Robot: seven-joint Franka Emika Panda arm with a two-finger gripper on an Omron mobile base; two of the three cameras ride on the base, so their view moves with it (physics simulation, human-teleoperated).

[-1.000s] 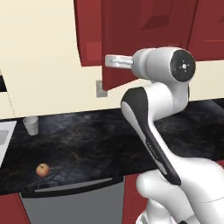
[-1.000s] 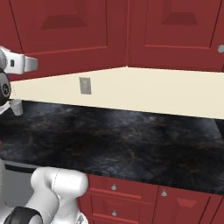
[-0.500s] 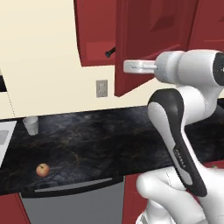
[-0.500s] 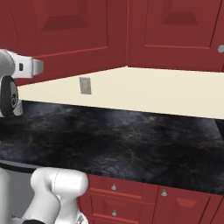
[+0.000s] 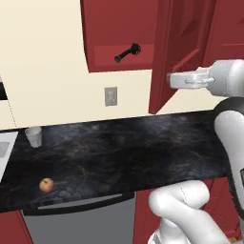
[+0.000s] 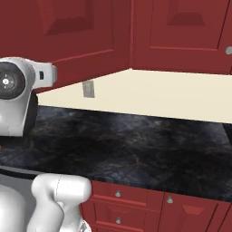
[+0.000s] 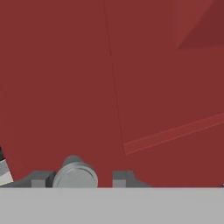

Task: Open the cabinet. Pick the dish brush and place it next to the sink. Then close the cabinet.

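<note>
The dark red cabinet (image 5: 119, 28) stands partly open, its raised-panel door (image 5: 183, 52) swung out toward me. On the shelf inside lies the dish brush (image 5: 127, 52), black, thin handle to the lower left, bristly head to the upper right. My gripper (image 5: 168, 80) is at the door's free edge, to the right of the brush and lower. In the hand view my gripper (image 7: 83, 178) is open around the round grey knob (image 7: 76, 176), with the red door face (image 7: 131, 78) right behind it. The sink (image 5: 5, 148) shows as a pale edge at the far left.
A black marble counter (image 5: 143, 152) runs under the cabinets. On it stand a small white cup (image 5: 33, 137) near the sink and an apple (image 5: 46, 185) by the front edge. A wall outlet (image 5: 110, 96) sits below the cabinet. Low red cabinets (image 6: 149, 204) line the front.
The door has swung further open as my hand moved right with the knob. The shelf and the dish brush have come into view behind it.
</note>
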